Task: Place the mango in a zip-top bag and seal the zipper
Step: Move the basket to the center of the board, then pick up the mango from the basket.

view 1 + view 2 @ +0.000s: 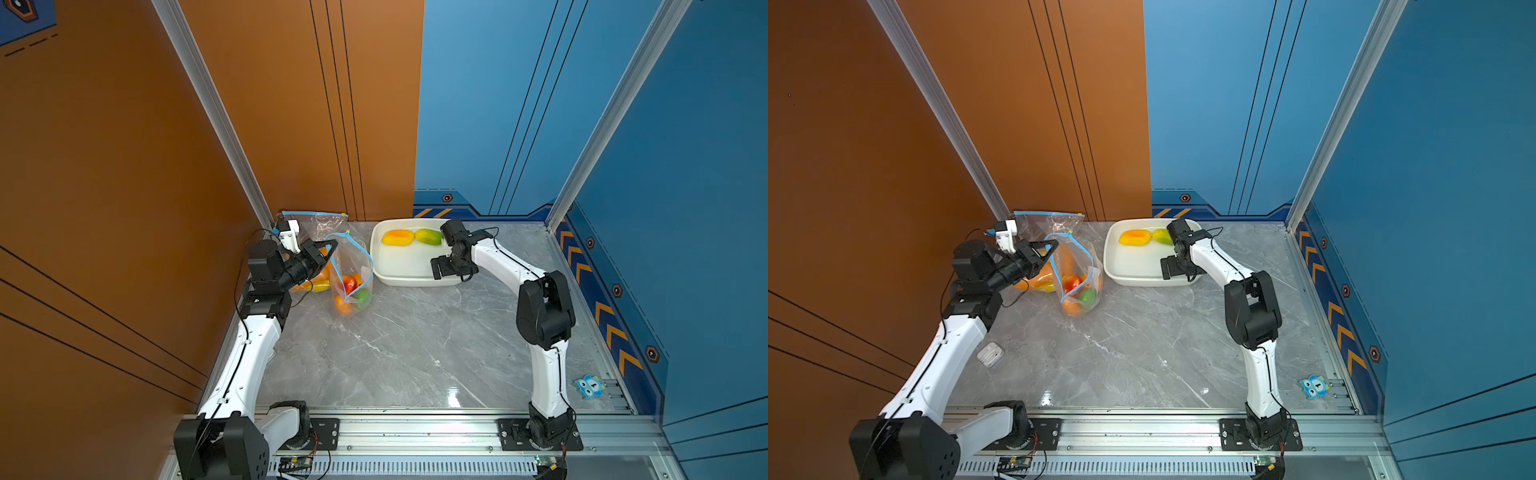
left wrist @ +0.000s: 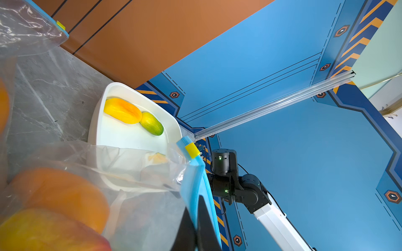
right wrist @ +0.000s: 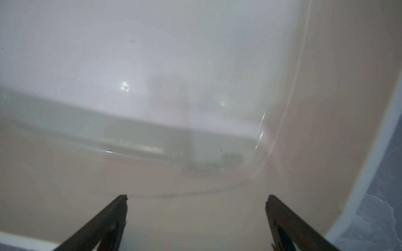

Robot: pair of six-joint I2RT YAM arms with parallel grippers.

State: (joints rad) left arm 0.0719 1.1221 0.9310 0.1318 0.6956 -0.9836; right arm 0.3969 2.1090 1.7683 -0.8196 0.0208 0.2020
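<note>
Left gripper [image 1: 329,248] is pinching the zip-top bag [image 1: 353,266] rim open, right gripper [image 3: 196,198] is hovering wide and empty over the tray [image 1: 409,270] (mango [image 1: 398,237] sitting there, unbagged), so bagging and sealing are pending.

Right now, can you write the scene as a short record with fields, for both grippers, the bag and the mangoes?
left gripper: shut on the rim of the bag
right gripper: open, empty, over the tub
bag: mouth open, fruit inside
yellow mango: in tub
green mango: in tub, beside the yellow one
second bag: behind the first
</note>
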